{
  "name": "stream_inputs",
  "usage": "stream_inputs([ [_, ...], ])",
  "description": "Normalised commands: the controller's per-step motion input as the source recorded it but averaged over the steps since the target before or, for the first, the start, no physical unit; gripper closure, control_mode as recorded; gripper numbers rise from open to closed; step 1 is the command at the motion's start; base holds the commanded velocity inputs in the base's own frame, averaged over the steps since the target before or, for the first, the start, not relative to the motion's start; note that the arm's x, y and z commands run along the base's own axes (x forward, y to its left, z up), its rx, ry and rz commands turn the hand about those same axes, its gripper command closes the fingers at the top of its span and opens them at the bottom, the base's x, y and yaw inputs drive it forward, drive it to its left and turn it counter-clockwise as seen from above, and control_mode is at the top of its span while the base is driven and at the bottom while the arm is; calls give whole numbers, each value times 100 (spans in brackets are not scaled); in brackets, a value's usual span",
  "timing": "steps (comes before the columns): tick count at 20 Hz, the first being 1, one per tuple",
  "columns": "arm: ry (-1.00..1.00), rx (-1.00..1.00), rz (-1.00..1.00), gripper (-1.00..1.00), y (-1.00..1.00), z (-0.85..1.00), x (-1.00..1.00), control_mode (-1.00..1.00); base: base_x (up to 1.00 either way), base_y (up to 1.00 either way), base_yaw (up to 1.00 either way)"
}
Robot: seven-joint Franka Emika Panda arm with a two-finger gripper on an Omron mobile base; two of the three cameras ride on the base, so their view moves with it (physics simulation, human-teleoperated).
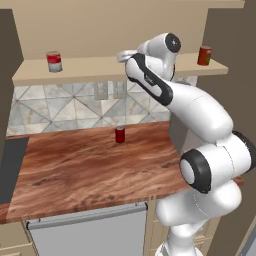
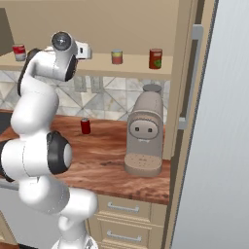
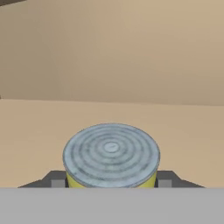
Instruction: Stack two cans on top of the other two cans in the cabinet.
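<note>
My gripper [image 3: 111, 181] is shut on a can with a grey ribbed lid and a yellow label [image 3: 111, 154], one dark fingertip [image 3: 57, 179] on each side of it. Beyond it lie the cabinet's tan shelf board [image 3: 35, 131] and plain back panel. From the base, the hand [image 1: 123, 54] reaches over the middle of the shelf [image 1: 95, 68]. The red can with a white band [image 1: 54, 61] stands at the shelf's left. A small yellow-over-red can with a grey lid [image 2: 116, 57] and the orange-red can [image 2: 155, 58] stand to the right of the hand [image 2: 86, 50].
A small crimson dark-topped can [image 1: 120, 134] stands on the wooden counter [image 1: 90, 165] below the shelf. A beige coffee machine [image 2: 145, 133] sits at the counter's right end, next to a tall cabinet side and a grey fridge door [image 2: 223, 146].
</note>
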Motion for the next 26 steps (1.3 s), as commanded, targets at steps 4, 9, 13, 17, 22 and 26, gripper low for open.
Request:
stream_inputs([
  [4, 0, 0, 16, 100, 33, 22, -23, -100, 0, 0, 0],
  [9, -2, 0, 16, 100, 41, 12, -15, -100, 0, 0, 0],
  [13, -12, 0, 16, 100, 47, 5, -7, -100, 0, 0, 0],
  [17, -9, 0, 12, 100, 48, 2, -2, -100, 0, 0, 0],
  [22, -3, 0, 8, 100, 43, 11, -1, -100, 0, 0, 0],
  [26, 0, 0, 0, 100, 33, 28, 0, -100, 0, 0, 0],
])
